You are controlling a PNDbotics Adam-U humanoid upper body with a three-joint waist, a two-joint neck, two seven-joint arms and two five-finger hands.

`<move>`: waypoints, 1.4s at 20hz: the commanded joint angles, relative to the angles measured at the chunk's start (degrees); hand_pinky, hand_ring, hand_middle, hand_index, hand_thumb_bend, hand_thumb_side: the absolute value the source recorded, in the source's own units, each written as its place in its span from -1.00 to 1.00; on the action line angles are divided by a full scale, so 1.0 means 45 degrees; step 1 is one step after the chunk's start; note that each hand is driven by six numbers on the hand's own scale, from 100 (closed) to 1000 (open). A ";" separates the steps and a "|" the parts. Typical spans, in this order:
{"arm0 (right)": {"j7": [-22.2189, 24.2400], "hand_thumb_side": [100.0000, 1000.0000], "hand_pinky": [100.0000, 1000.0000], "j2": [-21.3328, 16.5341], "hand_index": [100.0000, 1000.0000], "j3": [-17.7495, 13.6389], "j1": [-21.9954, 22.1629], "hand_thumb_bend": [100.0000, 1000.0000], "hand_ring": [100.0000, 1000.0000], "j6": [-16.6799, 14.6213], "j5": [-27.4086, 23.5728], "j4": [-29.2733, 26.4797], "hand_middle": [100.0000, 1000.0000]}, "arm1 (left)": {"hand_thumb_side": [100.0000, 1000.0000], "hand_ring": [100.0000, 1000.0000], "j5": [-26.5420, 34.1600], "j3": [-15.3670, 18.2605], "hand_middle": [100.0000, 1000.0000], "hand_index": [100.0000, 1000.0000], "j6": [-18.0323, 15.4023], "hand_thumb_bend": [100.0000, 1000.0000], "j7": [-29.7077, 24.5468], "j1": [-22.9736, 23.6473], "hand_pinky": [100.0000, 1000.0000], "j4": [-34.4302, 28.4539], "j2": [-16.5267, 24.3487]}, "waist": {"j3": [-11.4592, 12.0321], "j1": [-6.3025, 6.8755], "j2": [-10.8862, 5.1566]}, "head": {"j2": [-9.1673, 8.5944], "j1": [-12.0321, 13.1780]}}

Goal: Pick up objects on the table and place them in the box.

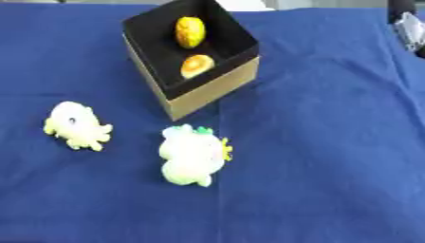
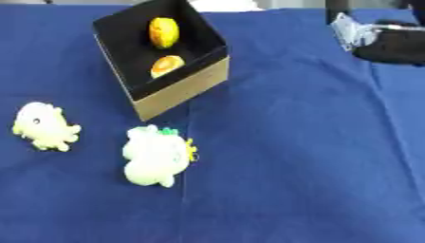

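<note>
Left eye view: box (image 1: 217, 84) on blue desk (image 1: 332, 142) already holds two yellow-orange items (image 1: 190, 32); two pale plush toys (image 1: 195, 154) wait just in front of box, within my reach.

Right eye view: my right hand (image 2: 357, 32) up beyond box's right, finger state unclear; left hand unseen.

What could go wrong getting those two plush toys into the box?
The box is small and already holds two yellow items, so a plush toy may not fit and could sit on the rim. The other toy lies close beside the box's corner, so a reaching hand might nudge the box.
</note>
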 commanded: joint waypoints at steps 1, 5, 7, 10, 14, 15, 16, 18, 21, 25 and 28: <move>-0.0676 -0.73 0.55 0.0377 0.38 -0.0400 0.0527 -0.89 0.56 -0.0056 0.0086 -0.0186 0.28 | -0.11 0.16 -0.0619 0.0055 0.17 0.60 0.0462 -0.43 -0.0049 0.0033 0.48 -0.0198 0.1144 | -0.0081 0.0068 -0.0190 | 0.0024 0.0189; -0.1126 -0.60 0.54 0.0943 0.37 -0.0519 0.1288 -0.93 0.55 0.0012 0.0149 -0.0186 0.26 | -0.12 0.25 -0.1998 -0.0091 0.23 0.64 0.1371 -0.38 -0.1027 0.0159 0.52 -0.0198 0.2547 | -0.0293 0.0190 -0.0204 | 0.0094 0.0262; -0.1279 -0.55 0.53 0.1141 0.36 -0.0552 0.1487 -0.98 0.54 -0.0169 -0.0042 -0.0186 0.24 | -0.13 0.31 -0.2827 -0.0234 0.28 0.67 0.1673 -0.34 -0.1934 0.0183 0.56 -0.0198 0.3300 | -0.0366 0.0228 -0.0210 | 0.0120 0.0292; -0.1418 -0.52 0.52 0.1425 0.36 -0.0624 0.1759 -1.00 0.53 -0.0548 -0.0437 -0.0186 0.23 | -0.15 0.43 -0.4051 -0.0573 0.37 0.72 0.1815 -0.19 -0.3743 0.0145 0.61 -0.0198 0.4387 | -0.0452 0.0277 -0.0203 | 0.0138 0.0325; -0.1540 -0.49 0.52 0.1744 0.36 -0.0753 0.1982 -1.00 0.52 -0.0681 -0.0866 -0.0186 0.22 | -0.21 0.53 -0.4975 -0.1036 0.46 0.78 0.1705 -0.07 -0.6098 -0.0063 0.68 -0.0198 0.5185 | -0.0514 0.0290 -0.0179 | 0.0112 0.0413; -0.1571 -0.50 0.52 0.1812 0.36 -0.0780 0.2022 -1.00 0.52 -0.0686 -0.0932 -0.0186 0.22 | -0.25 0.54 -0.5092 -0.1150 0.47 0.78 0.1694 -0.06 -0.6631 -0.0107 0.69 -0.0198 0.5319 | -0.0537 0.0292 -0.0169 | 0.0083 0.0461; -0.1600 -0.49 0.52 0.1872 0.35 -0.0806 0.2056 -1.00 0.52 -0.0694 -0.0981 -0.0186 0.22 | -0.29 0.55 -0.5174 -0.1243 0.47 0.78 0.1680 -0.04 -0.7069 -0.0150 0.69 -0.0198 0.5419 | -0.0557 0.0290 -0.0158 | 0.0061 0.0502; -0.1663 -0.49 0.52 0.1963 0.35 -0.0862 0.2108 -1.00 0.52 -0.0724 -0.1045 -0.0186 0.22 | -0.38 0.56 -0.5242 -0.1413 0.48 0.77 0.1639 -0.02 -0.7752 -0.0211 0.70 -0.0198 0.5555 | -0.0583 0.0281 -0.0134 | 0.0029 0.0558; -0.1753 -0.49 0.52 0.2049 0.35 -0.0927 0.2145 -1.00 0.51 -0.0769 -0.1085 -0.0186 0.21 | -0.41 0.56 -0.5237 -0.1637 0.47 0.75 0.1548 -0.03 -0.8550 -0.0238 0.70 -0.0198 0.5699 | -0.0595 0.0270 -0.0090 | -0.0019 0.0599; -0.1838 -0.49 0.52 0.2165 0.35 -0.0956 0.2122 -1.00 0.50 -0.0769 -0.1072 -0.0186 0.20 | -0.50 0.55 -0.5251 -0.1877 0.46 0.75 0.1718 -0.11 -0.8887 -0.0436 0.69 -0.0146 0.5780 | -0.0596 0.0268 -0.0031 | -0.0093 0.0617; -0.1851 -0.49 0.51 0.2236 0.34 -0.0937 0.2083 -1.00 0.50 -0.0736 -0.1059 -0.0186 0.20 | -0.53 0.54 -0.5164 -0.2195 0.45 0.73 0.1825 -0.18 -0.8985 -0.0848 0.68 0.0166 0.5880 | -0.0627 0.0280 0.0008 | -0.0124 0.0650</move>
